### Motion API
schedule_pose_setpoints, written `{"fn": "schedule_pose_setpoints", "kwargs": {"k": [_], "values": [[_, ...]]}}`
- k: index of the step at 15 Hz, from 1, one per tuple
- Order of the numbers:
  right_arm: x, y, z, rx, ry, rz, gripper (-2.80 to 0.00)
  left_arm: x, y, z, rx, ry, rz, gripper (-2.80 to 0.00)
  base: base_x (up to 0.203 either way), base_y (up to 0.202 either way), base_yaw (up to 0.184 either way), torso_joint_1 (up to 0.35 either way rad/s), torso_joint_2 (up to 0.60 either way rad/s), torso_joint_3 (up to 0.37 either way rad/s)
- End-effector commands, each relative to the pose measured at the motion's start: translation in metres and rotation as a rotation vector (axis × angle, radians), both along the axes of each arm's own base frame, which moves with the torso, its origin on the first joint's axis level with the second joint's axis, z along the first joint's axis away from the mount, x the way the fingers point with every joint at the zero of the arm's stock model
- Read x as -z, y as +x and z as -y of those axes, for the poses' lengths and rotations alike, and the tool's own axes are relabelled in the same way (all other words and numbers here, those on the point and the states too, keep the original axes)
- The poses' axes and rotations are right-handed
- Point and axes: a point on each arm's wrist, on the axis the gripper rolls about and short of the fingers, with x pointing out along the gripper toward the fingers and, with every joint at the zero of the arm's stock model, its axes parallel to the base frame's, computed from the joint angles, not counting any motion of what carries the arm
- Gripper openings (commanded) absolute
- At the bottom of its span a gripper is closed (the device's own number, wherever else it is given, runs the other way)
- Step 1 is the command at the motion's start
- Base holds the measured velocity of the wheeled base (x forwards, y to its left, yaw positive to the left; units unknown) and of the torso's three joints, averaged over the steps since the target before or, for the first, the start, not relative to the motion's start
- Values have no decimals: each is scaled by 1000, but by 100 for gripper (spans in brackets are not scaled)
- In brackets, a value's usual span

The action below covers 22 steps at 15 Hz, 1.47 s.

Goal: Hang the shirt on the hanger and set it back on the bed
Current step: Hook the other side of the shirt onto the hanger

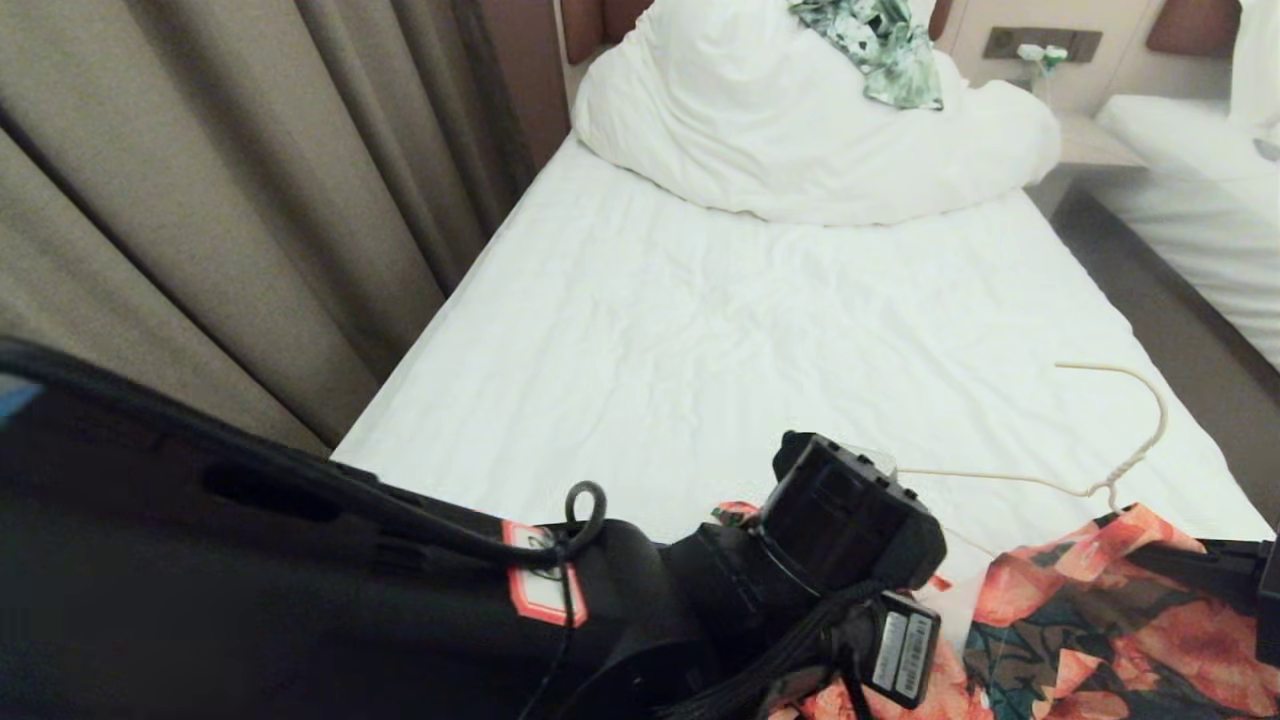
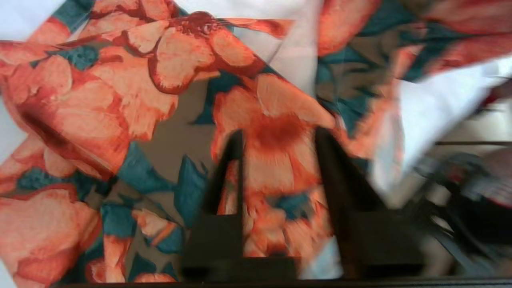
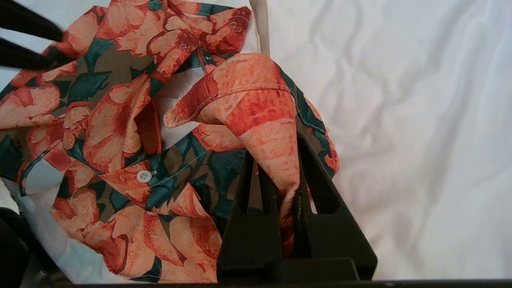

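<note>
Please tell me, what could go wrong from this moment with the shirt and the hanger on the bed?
1. Only the right gripper pinches a fold of the shirt; the left gripper stands open above the cloth, so the shirt may sag or bunch on one side.
2. The hanger is only partly under the shirt; pulling the cloth could drag it out.
3. The shirt lies near the foot edge of the bed and might slide off.

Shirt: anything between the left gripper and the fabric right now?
Nothing visible. In the left wrist view the left gripper hangs with jaws apart right over the shirt, no object between. The right gripper is shut on a shirt fold.
</note>
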Motion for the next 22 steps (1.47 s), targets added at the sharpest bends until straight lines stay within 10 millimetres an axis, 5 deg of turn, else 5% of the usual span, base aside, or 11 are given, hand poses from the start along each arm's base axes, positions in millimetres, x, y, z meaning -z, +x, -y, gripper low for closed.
{"fn": "schedule_pose_setpoints", "kwargs": {"k": [1,7,20,22], "values": [[-1,0,-2,-15,-2,9,-280,11,-1,19,-6,22,17,0,0,0,0,0,0,0],[-3,1,-4,-30,-4,17,-280,28,7,58,-91,135,144,0,0,0,0,0,0,0],[-5,0,-5,-52,8,29,-280,66,41,76,-180,236,234,0,0,0,0,0,0,0],[-5,0,-5,-55,11,31,-280,63,47,75,-195,225,238,-280,0,0,0,0,0,0]]}}
